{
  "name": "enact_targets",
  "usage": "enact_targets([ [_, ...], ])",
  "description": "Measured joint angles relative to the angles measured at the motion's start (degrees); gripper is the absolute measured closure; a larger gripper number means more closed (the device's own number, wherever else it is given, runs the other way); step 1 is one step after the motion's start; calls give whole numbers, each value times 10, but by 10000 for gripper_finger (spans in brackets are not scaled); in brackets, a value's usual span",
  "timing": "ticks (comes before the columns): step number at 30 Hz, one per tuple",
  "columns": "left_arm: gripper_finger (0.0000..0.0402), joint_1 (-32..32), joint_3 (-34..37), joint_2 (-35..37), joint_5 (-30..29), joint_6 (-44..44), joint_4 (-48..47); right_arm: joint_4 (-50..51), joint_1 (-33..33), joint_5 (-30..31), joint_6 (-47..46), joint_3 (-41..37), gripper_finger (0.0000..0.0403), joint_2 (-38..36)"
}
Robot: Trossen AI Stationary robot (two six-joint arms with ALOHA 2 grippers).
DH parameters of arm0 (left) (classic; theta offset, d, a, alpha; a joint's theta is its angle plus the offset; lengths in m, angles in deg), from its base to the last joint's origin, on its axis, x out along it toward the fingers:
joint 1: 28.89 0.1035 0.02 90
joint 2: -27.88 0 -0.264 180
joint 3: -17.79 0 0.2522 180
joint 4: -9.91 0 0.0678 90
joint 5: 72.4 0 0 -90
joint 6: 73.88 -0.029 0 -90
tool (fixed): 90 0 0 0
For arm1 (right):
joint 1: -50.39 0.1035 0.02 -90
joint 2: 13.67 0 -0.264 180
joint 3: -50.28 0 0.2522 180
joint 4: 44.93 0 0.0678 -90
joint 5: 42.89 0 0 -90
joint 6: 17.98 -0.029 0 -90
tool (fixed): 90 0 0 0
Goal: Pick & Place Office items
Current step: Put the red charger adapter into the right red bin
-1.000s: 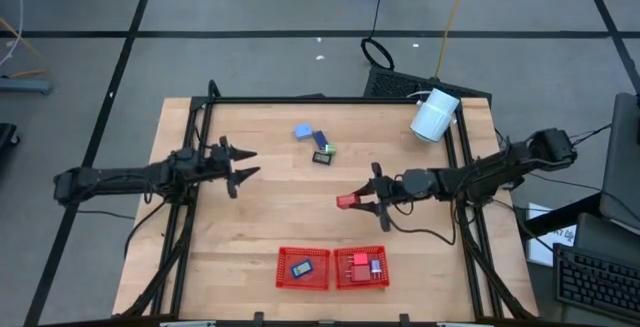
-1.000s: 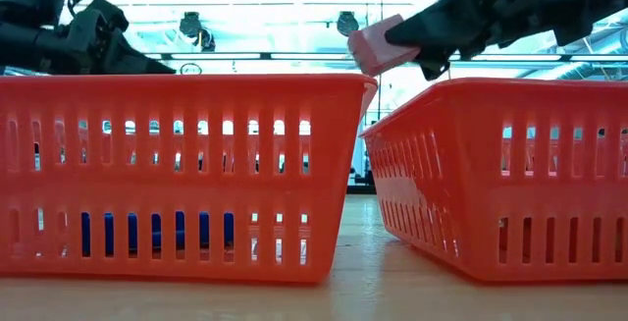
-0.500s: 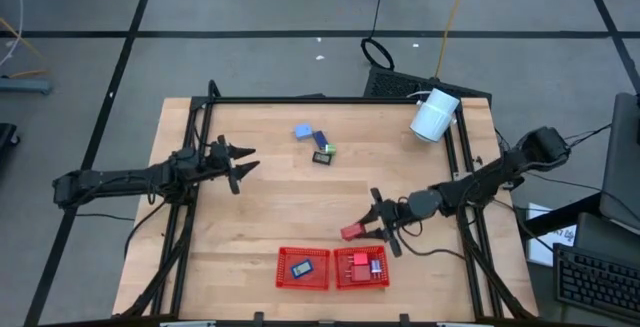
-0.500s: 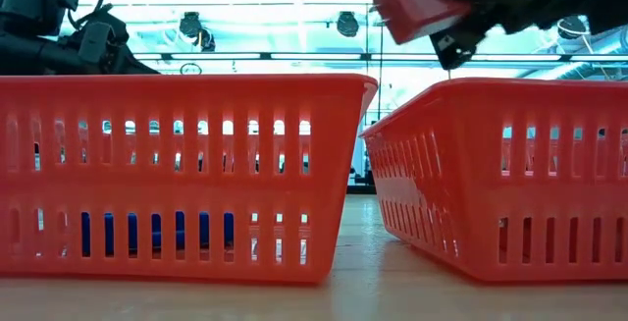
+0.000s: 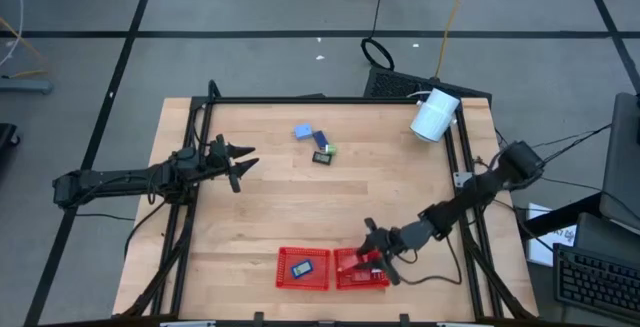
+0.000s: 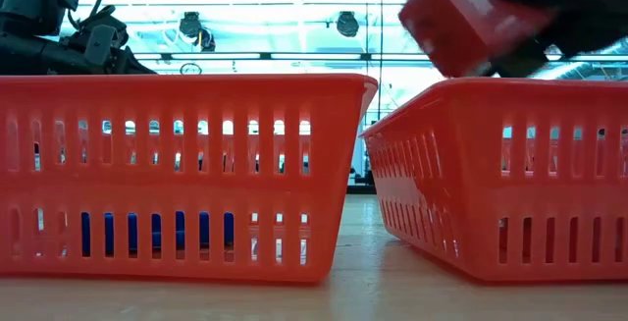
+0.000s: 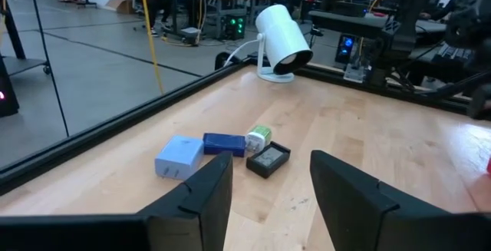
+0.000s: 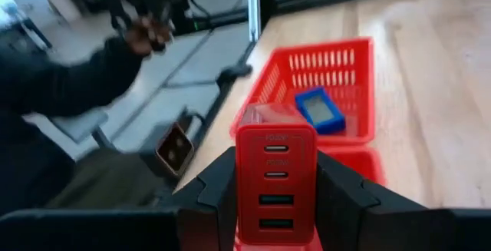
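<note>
My right gripper (image 5: 372, 259) is shut on a red block (image 5: 366, 258) and hovers over the right red mesh tray (image 5: 360, 287); the low view shows the block (image 6: 461, 22) above that tray's rim (image 6: 510, 90). My left gripper (image 5: 245, 163) waits open over the table's left part. On the far middle of the table lie a light blue block (image 5: 301, 131), a dark blue one (image 5: 320, 138), a small green one (image 5: 331, 149) and a black one (image 5: 323, 156). The left tray (image 5: 281, 269) holds a blue piece (image 5: 302, 267). My right gripper pinches the red block between its two fingers (image 8: 219, 193), one on each side face (image 8: 244, 182). The face with the ports (image 8: 276, 197) is turned toward the wrist camera. The fingers come slanting from the table's far right. The block is lifted clear and tilted above the right tray.
A large white cylinder (image 5: 434, 115) lies at the far right corner. The two red trays stand side by side at the near edge; the right one holds other red pieces (image 5: 375, 268). Black rails (image 5: 195, 167) run along the table's sides. Bare wood lies in the middle.
My right gripper has carried the red block from the table's middle toward the near edge, ending above the right tray, staying shut on it throughout. In the low view the block has grown larger and shifted right.
</note>
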Motion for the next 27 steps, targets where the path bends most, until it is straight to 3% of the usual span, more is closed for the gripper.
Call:
enact_targets([
  [6, 222, 0, 0, 0, 0, 0, 0, 1, 13, 36, 24, 13, 287, 34],
  [16, 194, 0, -1, 0, 0, -1, -1, 106, 13, 66, 23, 13, 287, -15],
  [27, 174, 0, -1, 0, 0, 0, 0, 108, 13, 64, 24, 12, 287, 9],
])
